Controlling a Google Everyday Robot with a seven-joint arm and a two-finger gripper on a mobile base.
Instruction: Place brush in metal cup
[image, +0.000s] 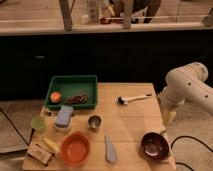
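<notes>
Tabletop as I see it through the one camera, with all places taken from the metal cup, a small shiny steel cylinder standing upright near the middle of the pale wooden table. The brush (dark round bristle head, slim whitish handle with a dark tip) lies flat on the wood up and to picture-right of the cup, well apart from it, with nothing between them. Its long axis runs nearly across the picture: the head is on the cup's side and the handle tip points away, toward the arm. My gripper hangs from the white arm farther from the cup again — at the table's picture-right edge, beyond the handle tip and a little nearer the camera. Whether it is wide or narrow I cannot tell. I judge the task not yet begun — the reach must travel cupward to meet the handle end first. A dark maroon bowl sits down-right of the cup, near the gripper.
</notes>
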